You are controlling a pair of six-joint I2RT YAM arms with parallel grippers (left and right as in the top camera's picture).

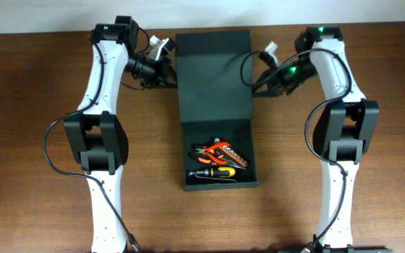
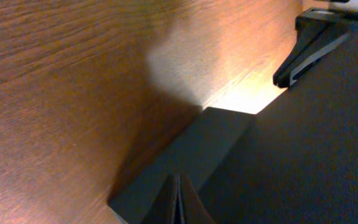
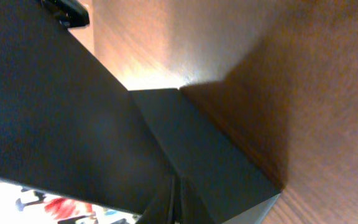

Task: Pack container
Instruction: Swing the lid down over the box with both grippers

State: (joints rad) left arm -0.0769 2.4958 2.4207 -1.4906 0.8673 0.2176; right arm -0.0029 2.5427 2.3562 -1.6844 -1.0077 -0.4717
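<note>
The dark container (image 1: 253,158) lies open in the middle of the table. Its hinged lid (image 1: 213,70) is raised toward the far side. Inside the box lie orange-handled pliers (image 1: 220,153) and a yellow-black screwdriver (image 1: 213,171). My left gripper (image 1: 171,72) is shut on the lid's left edge, and its closed fingers (image 2: 179,202) meet on the dark panel (image 2: 303,155). My right gripper (image 1: 257,74) is shut on the lid's right edge, fingers (image 3: 178,202) closed on the panel (image 3: 48,112). The red tools (image 3: 55,205) peek out below the lid.
The brown wooden table (image 1: 41,176) surrounds the box. Both arms reach in from the front along the left and right sides. The opposite gripper's black finger shows at the lid's far edge in the left wrist view (image 2: 309,43) and in the right wrist view (image 3: 67,9).
</note>
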